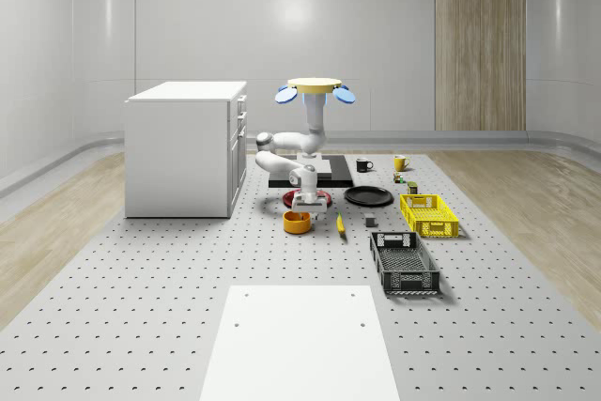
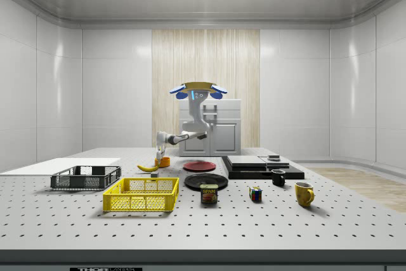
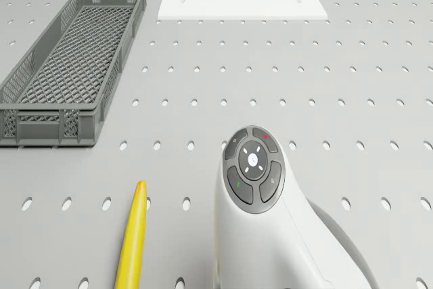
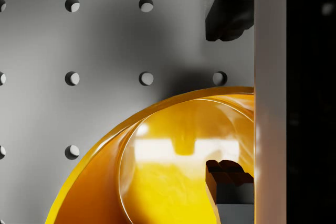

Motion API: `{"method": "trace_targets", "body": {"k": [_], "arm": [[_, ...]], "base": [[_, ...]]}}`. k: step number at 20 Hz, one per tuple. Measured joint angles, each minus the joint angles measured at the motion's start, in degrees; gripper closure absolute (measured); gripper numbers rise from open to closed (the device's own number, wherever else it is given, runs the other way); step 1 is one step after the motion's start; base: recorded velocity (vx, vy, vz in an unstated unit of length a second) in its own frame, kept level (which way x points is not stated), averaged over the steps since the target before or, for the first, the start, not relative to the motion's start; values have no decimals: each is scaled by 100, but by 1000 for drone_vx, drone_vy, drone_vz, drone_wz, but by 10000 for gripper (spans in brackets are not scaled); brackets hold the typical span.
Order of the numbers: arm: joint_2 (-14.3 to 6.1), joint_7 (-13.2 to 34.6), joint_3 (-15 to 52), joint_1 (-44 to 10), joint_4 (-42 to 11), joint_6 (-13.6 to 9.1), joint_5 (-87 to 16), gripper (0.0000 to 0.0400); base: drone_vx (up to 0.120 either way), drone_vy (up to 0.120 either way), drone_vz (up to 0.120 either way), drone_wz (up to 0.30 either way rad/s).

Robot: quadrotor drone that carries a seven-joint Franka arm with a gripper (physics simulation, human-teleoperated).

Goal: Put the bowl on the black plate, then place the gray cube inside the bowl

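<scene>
While drone hovers above, tool (image 4: 226,98) spread, straddling bowl (image 4: 157,182) rim.

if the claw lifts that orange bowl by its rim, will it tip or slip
The orange bowl looks rigid and thin-walled, so it probably won't flex. Its glossy inside suggests a slick surface that might slide between the claw fingers. One finger is inside the rim and one outside, an off-centre hold, so the bowl may tilt when lifted.

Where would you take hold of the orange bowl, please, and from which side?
By its rim, from above: the bowl sits upright and open on the table, its thin wall offering a pinch. The gripper already straddles the rim, one finger inside.
</scene>
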Motion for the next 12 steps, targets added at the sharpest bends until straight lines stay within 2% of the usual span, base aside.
{"method": "trace_targets", "body": {"k": [2,5,8,12], "arm": [[1,6,0,-6,0,-1,-1,198],[2,11,-1,-11,1,-1,-1,252],[2,13,-1,-14,1,-1,-1,277],[-3,16,50,-4,-22,-25,46,292]], "base": [[0,0,0,0],[0,0,0,0],[0,0,0,0],[0,0,0,0]]}}
